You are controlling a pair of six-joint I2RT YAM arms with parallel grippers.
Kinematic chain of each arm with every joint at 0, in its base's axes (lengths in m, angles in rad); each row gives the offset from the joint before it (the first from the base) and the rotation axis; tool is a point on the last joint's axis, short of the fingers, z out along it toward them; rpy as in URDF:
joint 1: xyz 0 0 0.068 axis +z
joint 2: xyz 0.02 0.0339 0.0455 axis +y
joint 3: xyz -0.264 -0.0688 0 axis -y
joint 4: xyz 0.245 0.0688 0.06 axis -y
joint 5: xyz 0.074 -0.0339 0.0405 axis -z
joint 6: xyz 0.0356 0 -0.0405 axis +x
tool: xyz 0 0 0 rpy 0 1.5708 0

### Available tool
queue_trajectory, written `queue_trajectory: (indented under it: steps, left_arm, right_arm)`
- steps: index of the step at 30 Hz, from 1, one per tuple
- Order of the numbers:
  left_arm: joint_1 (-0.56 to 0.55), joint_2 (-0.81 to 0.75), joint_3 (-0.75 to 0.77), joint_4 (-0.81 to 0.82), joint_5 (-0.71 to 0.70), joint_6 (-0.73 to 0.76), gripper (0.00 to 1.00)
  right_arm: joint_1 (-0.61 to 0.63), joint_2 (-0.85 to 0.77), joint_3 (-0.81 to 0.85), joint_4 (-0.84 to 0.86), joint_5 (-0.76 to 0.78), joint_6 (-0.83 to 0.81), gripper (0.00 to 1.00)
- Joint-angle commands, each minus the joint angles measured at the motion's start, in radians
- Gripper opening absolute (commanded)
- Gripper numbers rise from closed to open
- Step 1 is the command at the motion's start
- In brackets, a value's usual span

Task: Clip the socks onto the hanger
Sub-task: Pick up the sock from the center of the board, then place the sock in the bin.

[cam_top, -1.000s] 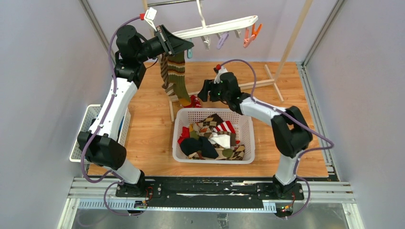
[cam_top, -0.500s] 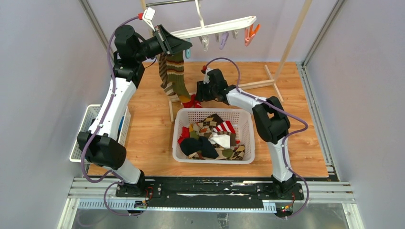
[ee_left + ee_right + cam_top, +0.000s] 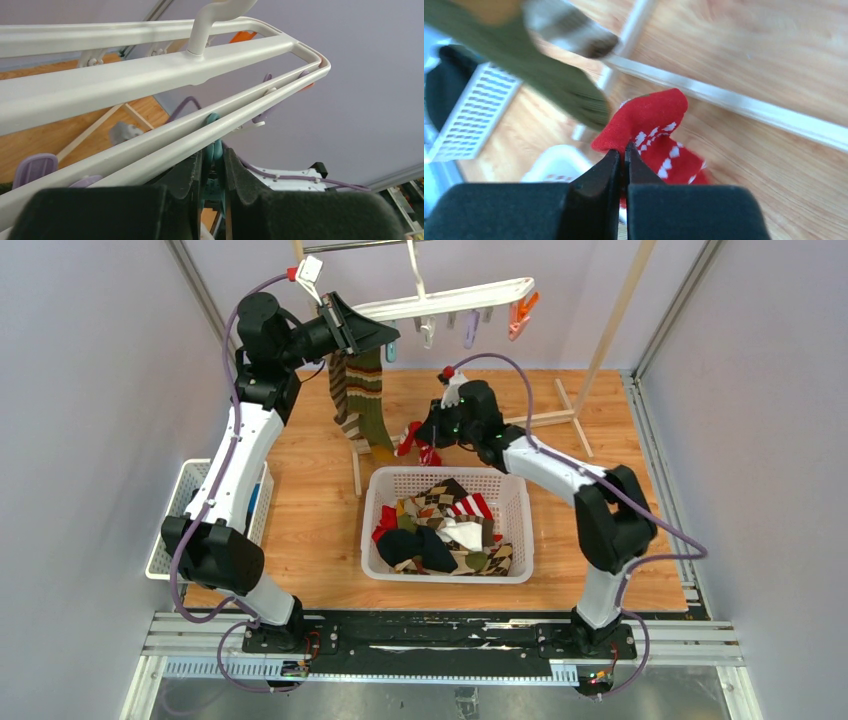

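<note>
The white hanger (image 3: 455, 297) hangs at the top, with pastel and orange clips (image 3: 517, 317) under its rails. An olive-striped sock (image 3: 364, 400) dangles from its left end. My left gripper (image 3: 385, 337) is shut on a teal clip (image 3: 215, 150) below the hanger rail (image 3: 150, 80). My right gripper (image 3: 420, 435) is shut on a red sock (image 3: 656, 127) with white marks, held just above the wooden floor. In the top view the red sock (image 3: 412, 439) hangs beside the olive-striped sock. More socks (image 3: 445, 530) lie in the basket.
A white basket (image 3: 520, 525) stands in the middle, near the arms. A second white tray (image 3: 172, 510) lies at the left under my left arm. Wooden rack legs (image 3: 545, 415) cross the floor behind the right gripper, with a slanted pole (image 3: 615, 310).
My right gripper has shut on the red sock and lifted it off the floor, moving slightly right. The left arm holds still on the clip.
</note>
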Motion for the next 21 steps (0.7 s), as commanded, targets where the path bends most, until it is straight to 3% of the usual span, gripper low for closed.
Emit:
queue_trajectory:
  steps: [1,9,17,21]
  left_arm:
    - [0.015,0.001,-0.014,0.007,0.035,-0.01,0.0]
    - [0.02,-0.01,-0.02,0.016,0.035,-0.02,0.0]
    - [0.02,-0.02,-0.022,0.022,0.033,-0.031,0.0]
    - [0.02,-0.025,-0.03,0.028,0.035,-0.032,0.0]
  right_arm:
    - [0.01,-0.172,-0.089,0.079,-0.111,0.033,0.0]
    - [0.121,-0.445,-0.312,-0.107,-0.092,-0.048,0.0]
    - [0.183,-0.527,-0.494,-0.279,-0.073,-0.098,0.01]
    - [0.183,-0.562,-0.521,-0.395,0.019,-0.201,0.2]
